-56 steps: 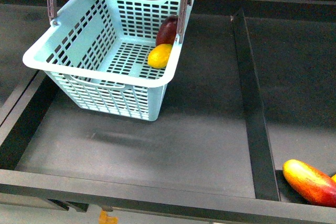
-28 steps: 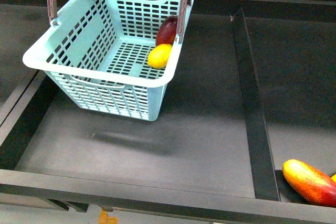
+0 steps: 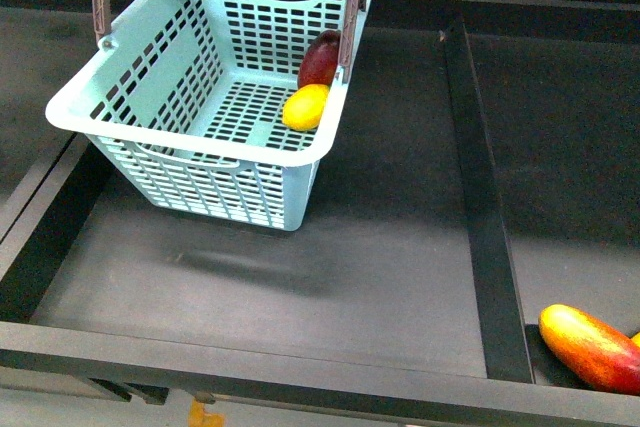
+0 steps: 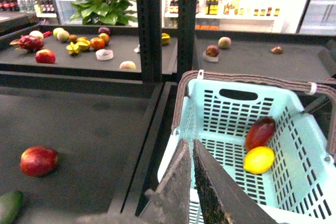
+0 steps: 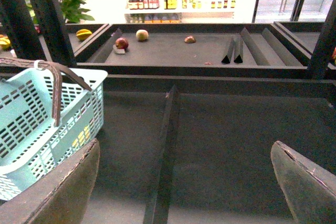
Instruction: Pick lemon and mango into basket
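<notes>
Left claw (image 4: pixel 192 182) shows fingers pressed together, nothing visible between them, just beside the basket (image 3: pixel 160 107), which we see flat on the dark table (image 3: pixel 300 277). Inside lie the lemon (image 3: pixel 305 107) and, touching it behind, the mango (image 3: pixel 320 59). Right claw (image 5: pixel 184 182) gapes wide over a divider (image 5: pixel 163 150). A red-yellow fruit (image 3: pixel 590 347) rests far right.

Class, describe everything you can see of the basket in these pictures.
The basket is a light turquoise rectangular plastic one with slotted walls and floor, a cut-out grip in its end wall, and two brown swing handles raised upright. It sits level in the left bin. Inside, against the right wall, lie the lemon and the dark red mango, touching each other. The left gripper, shut, is at its rim.
</notes>
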`<state>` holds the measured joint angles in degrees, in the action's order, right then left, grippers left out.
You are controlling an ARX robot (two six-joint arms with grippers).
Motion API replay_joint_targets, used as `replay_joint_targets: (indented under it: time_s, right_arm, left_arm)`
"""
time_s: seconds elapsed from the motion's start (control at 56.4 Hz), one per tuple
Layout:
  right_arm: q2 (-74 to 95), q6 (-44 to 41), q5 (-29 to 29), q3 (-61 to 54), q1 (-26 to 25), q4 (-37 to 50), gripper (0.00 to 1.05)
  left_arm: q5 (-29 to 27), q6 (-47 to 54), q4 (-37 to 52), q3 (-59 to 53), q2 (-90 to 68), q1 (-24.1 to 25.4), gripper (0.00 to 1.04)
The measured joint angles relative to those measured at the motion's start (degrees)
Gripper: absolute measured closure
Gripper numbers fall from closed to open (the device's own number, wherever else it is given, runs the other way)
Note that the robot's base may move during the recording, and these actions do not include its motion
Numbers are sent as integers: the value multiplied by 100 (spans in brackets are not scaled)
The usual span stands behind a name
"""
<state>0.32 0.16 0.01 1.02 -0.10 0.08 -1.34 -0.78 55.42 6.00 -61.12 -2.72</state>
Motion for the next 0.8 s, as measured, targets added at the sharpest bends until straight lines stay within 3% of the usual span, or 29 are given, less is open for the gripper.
replay_joint_targets:
  time_s: [0.089,0.798]
  right_arm:
    - [0,0,2,0,0,0,9]
    - [0,2,0,0,0,0,9]
  left_arm:
    - [81,9,-203,-223,286,232,101]
    - [133,13,-3003,-511,3552,247,101]
